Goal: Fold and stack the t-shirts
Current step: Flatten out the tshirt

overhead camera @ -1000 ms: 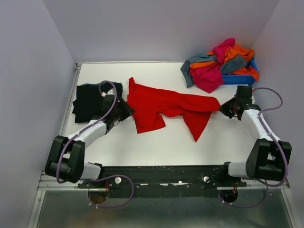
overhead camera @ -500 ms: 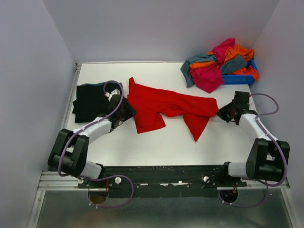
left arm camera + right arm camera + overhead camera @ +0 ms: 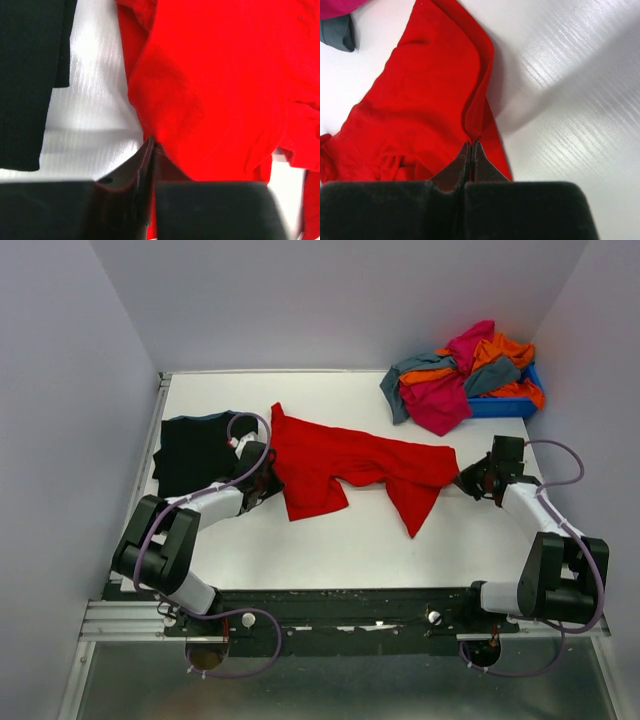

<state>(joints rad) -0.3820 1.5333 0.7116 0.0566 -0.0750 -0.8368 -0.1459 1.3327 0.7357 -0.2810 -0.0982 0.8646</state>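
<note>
Moved down since earlier frame: left claw (image 3: 270, 478), now pinched narrow on red t-shirt (image 3: 330, 455) at its 9 o'clock edge. Right claw (image 3: 465, 480) clamped tight on 3 o'clock edge. Shirt rumpled mid-tabletop (image 3: 330, 540). Black t-shirt (image 3: 190, 455) at 9 o'clock.

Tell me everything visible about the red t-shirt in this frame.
The red t-shirt is bright, plain, soft cloth. It lies rumpled and unfolded across the middle of the white table, stretched left to right, with one flap pointing toward the arms. The left gripper looks closed on its left edge. The right gripper pinches a folded edge at its right end. The black t-shirt lies apart on its left.
</note>
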